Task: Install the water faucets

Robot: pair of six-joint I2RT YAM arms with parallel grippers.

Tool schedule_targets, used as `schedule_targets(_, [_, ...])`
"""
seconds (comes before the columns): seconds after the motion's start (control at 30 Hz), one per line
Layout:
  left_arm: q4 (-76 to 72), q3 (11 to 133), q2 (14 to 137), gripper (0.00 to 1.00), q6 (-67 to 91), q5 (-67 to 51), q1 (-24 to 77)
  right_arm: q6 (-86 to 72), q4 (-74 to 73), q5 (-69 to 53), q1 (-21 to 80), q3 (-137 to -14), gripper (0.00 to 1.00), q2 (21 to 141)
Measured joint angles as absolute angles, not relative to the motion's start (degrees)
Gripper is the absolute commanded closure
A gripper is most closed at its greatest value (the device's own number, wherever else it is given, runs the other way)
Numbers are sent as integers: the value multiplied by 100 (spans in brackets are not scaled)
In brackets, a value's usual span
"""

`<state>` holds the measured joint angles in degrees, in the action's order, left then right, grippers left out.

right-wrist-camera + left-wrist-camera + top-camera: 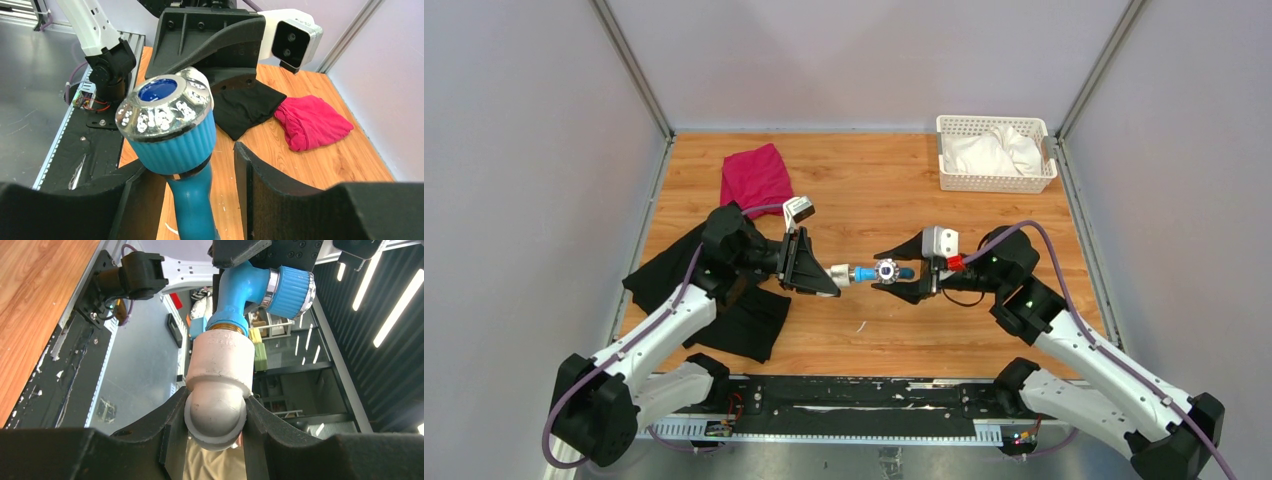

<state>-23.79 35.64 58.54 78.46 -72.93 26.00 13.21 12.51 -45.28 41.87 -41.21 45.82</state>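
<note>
- While both arms meet in the air above the table [874, 200], the left gripper [215, 410] is clenched on the white pipe fitting [220, 375], holding it level.
- Facing it, the blue tap [175, 130] has its brass thread entered in the fitting's mouth, knob upward; the right gripper [877, 272] stands released, jaws spread round the tap with a gap on one side.
- Screwing the tap home looks to be the step in hand. Next, the right gripper must close on the tap and twist while the left resists.
- Beyond lie a black cloth [744, 320], a pink cloth [756, 178] and a white basket [994, 184].
</note>
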Motion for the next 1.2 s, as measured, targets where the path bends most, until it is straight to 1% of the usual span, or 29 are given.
schedule_targets(0.07, [-2381, 3564, 5854, 100, 7843, -7290, 2600, 1308, 1256, -4584, 4187, -4165, 48, 4606])
schedule_targets(0.13, [-2381, 3564, 5854, 100, 7846, -7290, 2600, 1304, 1284, -4635, 4189, -4189, 54, 4624])
schedule_targets(0.43, [-2340, 3564, 5854, 100, 8001, -7334, 2561, 1330, 1313, -4934, 4213, -4289, 100, 4786])
schedule_targets(0.77, [-2252, 3573, 5662, 100, 7972, -7220, 2556, 1031, 1310, -4998, 4213, -4445, 100, 4880])
schedule_targets(1.2, [-1916, 3708, 5336, 100, 7800, -7024, 2512, -239, 1553, -5061, 4209, -4668, 100, 5188])
